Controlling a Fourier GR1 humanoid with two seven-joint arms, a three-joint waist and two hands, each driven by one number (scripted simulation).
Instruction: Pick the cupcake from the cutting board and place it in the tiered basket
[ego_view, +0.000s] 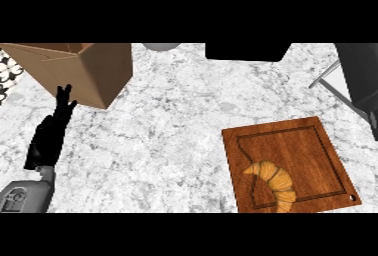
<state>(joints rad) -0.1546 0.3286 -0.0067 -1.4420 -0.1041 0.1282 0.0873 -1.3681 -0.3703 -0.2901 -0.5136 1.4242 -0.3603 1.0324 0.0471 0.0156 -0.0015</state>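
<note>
No cupcake shows anywhere on the wooden cutting board (291, 165); the board lies at the lower right of the marble desk (184, 120), and the only food on it is a croissant (275, 184), curved along the board's lower left part and reaching toward its near edge. Whether the cupcake is elsewhere cannot be told. At the upper right a dark tiered basket (358, 80) with grey metal legs stands partly out of view, well apart from the board. The left hand (50, 132) shows at the left side, its grey forearm coming up from the lower edge; the hand stands open with its fingers (65, 97) straight and close together, pointing up toward a brown cardboard box (81, 70) at the upper left. The right hand is out of view.
</note>
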